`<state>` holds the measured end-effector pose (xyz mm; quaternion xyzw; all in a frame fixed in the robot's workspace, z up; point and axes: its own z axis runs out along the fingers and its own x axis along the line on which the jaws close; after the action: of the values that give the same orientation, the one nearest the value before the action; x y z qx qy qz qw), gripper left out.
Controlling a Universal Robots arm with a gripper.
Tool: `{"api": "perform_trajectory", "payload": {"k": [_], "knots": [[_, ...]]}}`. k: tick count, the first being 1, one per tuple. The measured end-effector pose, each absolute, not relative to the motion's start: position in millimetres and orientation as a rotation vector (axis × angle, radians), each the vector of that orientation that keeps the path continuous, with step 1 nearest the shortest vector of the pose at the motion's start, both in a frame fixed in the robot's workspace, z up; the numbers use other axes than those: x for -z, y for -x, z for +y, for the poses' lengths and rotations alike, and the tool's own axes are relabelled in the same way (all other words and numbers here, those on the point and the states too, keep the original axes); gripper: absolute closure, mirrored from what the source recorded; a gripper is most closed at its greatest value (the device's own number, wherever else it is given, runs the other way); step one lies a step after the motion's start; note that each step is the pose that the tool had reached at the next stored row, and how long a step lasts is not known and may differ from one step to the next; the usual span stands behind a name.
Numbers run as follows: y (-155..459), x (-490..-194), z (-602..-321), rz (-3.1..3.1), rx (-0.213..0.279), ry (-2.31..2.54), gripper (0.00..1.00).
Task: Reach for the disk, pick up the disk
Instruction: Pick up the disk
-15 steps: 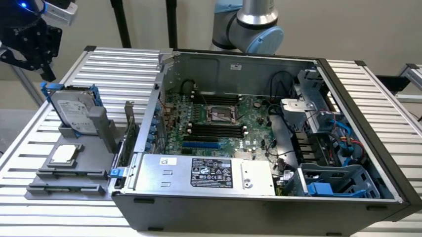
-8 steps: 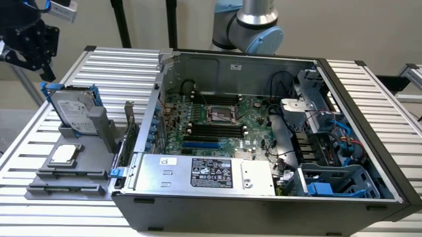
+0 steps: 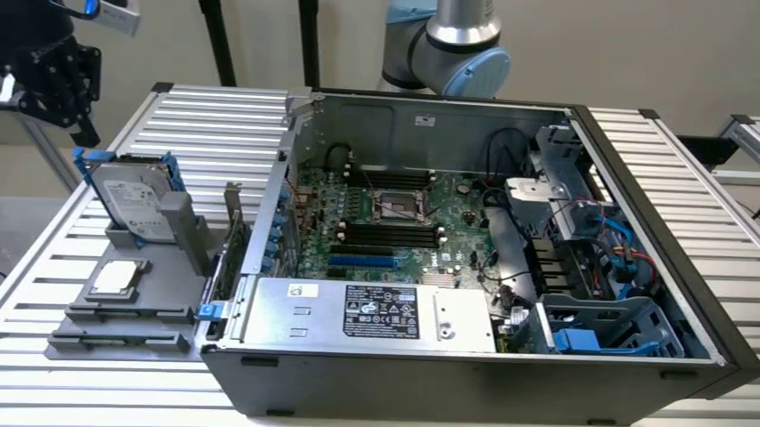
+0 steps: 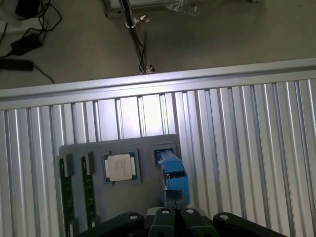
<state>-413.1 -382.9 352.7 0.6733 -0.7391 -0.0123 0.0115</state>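
Wrist view: my hand (image 4: 176,216) hovers over the disk (image 4: 173,174), upright in its holder (image 4: 148,144) near the tabletop (image 4: 247,148) edge; how open, I cannot tell.

Arm (image 3: 465,60) is showing silver-grey joint housings with a pale blue cap; gripper (image 4: 176,212) is reading black (round pivot pins on both linkages).

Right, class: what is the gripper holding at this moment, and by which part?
Nothing. The disk stands on edge in its grey holder, with the gripper above it and apart.
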Motion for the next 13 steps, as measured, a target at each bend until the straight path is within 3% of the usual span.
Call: {"api": "perform_trajectory", "payload": {"k": [13], "knots": [[413.1, -352.2, -378.1, -2.215, 0.034, -2.196, 0.88]]}}
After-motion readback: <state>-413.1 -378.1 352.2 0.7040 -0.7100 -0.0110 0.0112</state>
